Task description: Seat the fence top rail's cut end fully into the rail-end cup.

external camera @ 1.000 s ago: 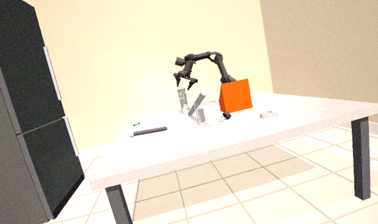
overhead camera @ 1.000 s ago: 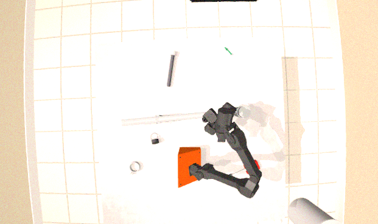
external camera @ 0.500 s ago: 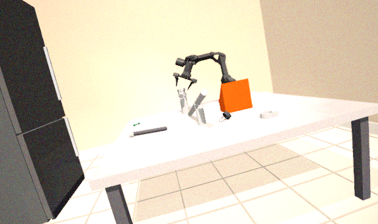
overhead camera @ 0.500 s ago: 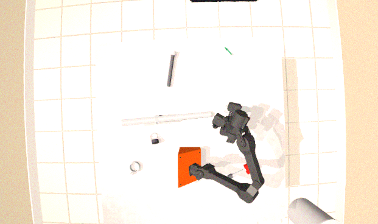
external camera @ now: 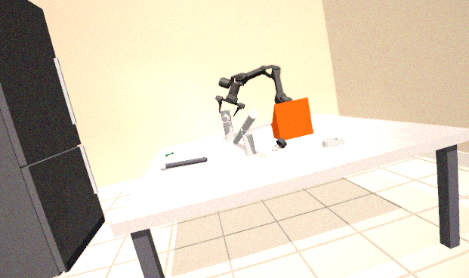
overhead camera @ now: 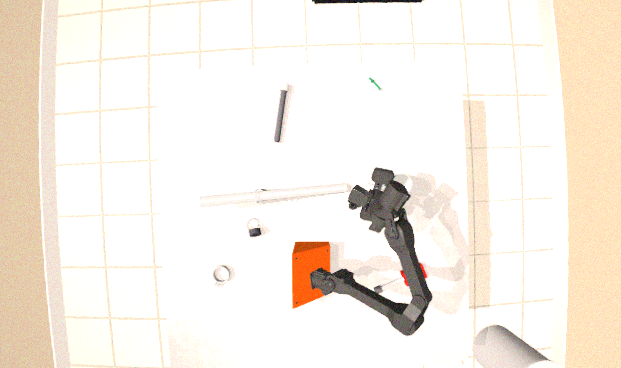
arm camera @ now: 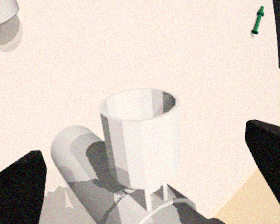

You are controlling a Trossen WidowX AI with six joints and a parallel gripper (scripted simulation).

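Note:
The white top rail (overhead camera: 293, 193) (external camera: 246, 127) lies slanted, passing through the loop cap on the short line post (external camera: 250, 146). A round fitting (external camera: 224, 118) shows high on the big post. My gripper (overhead camera: 370, 200) (external camera: 229, 106) (arm camera: 147, 145) is open and empty, hanging just above the post top, fingers to either side. In the wrist view the grey tube shape (arm camera: 80, 159) is the big post, and the thin ring (arm camera: 157, 219) is its brace band.
An orange block (overhead camera: 310, 272) (external camera: 292, 118) stands by the arm's base. A dark grey rod (overhead camera: 281, 116) (external camera: 185, 162), a white ring (overhead camera: 223, 273) (external camera: 332, 142), a small black fitting (overhead camera: 254, 228) (external camera: 280, 143) and a green marker (overhead camera: 375, 84) (arm camera: 257, 20) lie on the table. A black cabinet (external camera: 25, 113) stands left.

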